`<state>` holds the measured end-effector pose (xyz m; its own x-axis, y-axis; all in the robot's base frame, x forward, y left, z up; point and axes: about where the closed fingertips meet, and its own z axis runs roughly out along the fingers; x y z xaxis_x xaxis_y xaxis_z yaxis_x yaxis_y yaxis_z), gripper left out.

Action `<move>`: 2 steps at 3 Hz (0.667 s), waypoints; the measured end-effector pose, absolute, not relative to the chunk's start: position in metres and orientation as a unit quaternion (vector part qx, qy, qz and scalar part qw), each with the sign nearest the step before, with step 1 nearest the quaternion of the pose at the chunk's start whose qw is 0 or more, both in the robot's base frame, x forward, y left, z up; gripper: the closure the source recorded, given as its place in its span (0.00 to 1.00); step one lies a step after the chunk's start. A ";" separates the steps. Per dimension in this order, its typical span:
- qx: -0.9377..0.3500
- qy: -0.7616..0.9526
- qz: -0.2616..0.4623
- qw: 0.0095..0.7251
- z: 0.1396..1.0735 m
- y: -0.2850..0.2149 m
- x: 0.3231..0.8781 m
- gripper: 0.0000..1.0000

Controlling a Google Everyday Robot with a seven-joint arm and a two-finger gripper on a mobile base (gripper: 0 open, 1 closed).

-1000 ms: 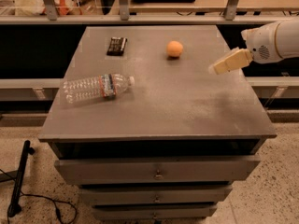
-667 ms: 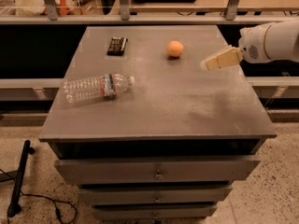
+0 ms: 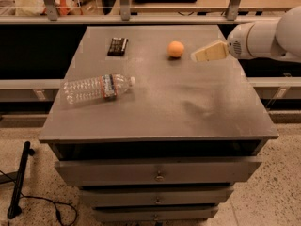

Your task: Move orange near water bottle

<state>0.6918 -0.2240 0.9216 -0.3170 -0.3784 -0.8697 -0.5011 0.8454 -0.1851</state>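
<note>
We find the orange (image 3: 176, 49) near the cabinet top's (image 3: 197, 102) far edge, the water bottle (image 3: 96, 87) lying by its left edge, and the gripper (image 3: 207, 53) just beside the fruit, fully open; we judge the orange light, firm, probably roll-prone, best clasped across its middle.

Dim light is glaring softly on the grey cabinet top (image 3: 160, 121); the cream gripper (image 3: 196, 57), hovering over its far-right area, is casting a faint shadow.
</note>
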 end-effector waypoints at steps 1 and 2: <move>-0.262 0.815 0.083 0.511 0.909 -0.210 0.708 0.00; -0.265 0.808 0.120 0.513 0.896 -0.197 0.723 0.00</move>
